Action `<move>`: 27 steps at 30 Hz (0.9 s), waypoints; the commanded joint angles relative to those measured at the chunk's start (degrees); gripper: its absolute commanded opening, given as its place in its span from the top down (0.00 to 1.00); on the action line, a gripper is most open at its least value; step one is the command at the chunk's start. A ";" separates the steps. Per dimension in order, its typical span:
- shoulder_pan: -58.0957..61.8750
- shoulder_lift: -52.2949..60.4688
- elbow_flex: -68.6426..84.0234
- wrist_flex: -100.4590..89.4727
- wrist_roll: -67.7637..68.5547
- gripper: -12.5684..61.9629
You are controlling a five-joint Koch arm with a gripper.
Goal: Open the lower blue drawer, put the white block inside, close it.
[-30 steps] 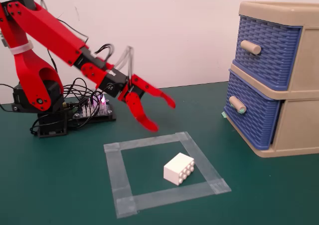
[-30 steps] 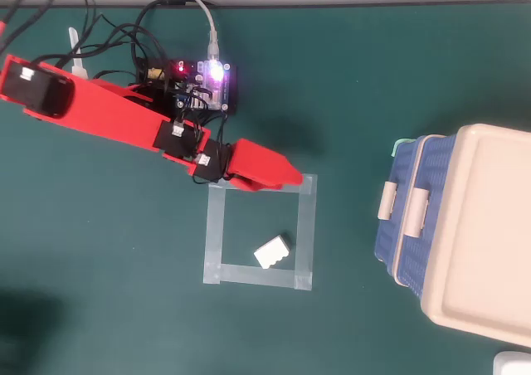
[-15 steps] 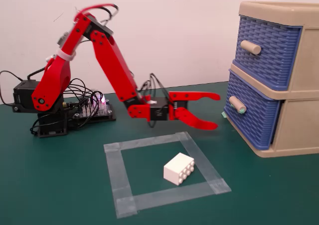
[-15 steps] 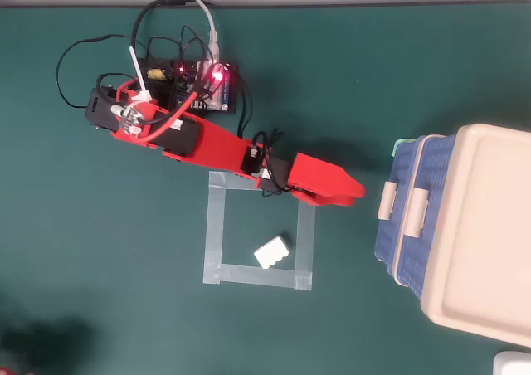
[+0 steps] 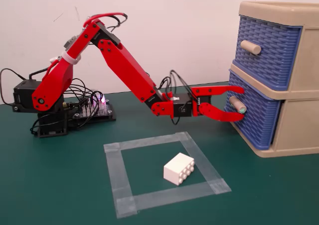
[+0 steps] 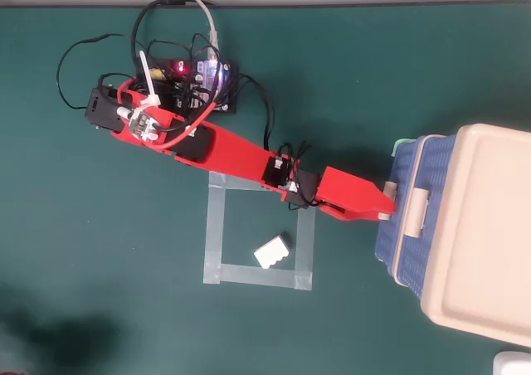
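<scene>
The red gripper [image 5: 242,104] stands partly open, one jaw above and one jaw below the green-tipped knob [image 5: 236,105] of the lower blue drawer [image 5: 260,119]. The white block [image 5: 179,168] lies on the green table [image 5: 60,185], inside the tape square [image 5: 115,172].

In the fixed view the right edge is cutting off the beige cabinet [image 5: 294,135], so we are not seeing its far side. In the overhead view the cabinet [image 6: 485,226] is running past the right edge, and both drawer fronts are showing only at a steep slant. There the gripper [image 6: 383,209] is covering only the middle of the drawer's knob [image 6: 384,216], and we are unable to make out how its jaws are standing. The white block [image 6: 272,251] is appearing too small for us to count its studs. A pale object [image 6: 513,364] is being cropped at the bottom right corner, unidentifiable.
</scene>
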 commanded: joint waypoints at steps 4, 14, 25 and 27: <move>-2.29 0.62 -2.72 -0.70 3.08 0.64; -4.83 2.72 -2.72 10.63 5.62 0.94; -2.55 27.69 29.79 11.95 13.36 0.94; -1.14 34.89 39.20 11.95 13.97 0.94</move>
